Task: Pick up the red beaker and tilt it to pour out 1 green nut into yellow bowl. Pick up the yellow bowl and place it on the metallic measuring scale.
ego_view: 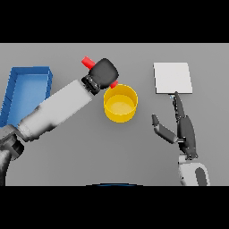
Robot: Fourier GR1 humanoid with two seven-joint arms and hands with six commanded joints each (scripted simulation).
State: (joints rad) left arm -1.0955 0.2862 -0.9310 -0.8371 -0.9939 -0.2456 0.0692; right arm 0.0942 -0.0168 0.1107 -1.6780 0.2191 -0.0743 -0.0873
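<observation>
My left hand (104,71) is shut on the red beaker (88,61), held tilted over the far left rim of the yellow bowl (120,103). The hand hides most of the beaker; red shows at its upper left and again at the bowl's rim. No green nut shows anywhere, and the bowl's inside looks plain yellow. The metallic measuring scale (173,78) is a pale square plate at the far right. My right hand (183,126) stands open in front of the scale, right of the bowl, fingers pointing toward the scale's near edge, thumb spread toward the bowl.
A blue open bin (27,91) stands at the far left, partly behind my left forearm (58,109). Grey table (116,152) stretches in front of the bowl.
</observation>
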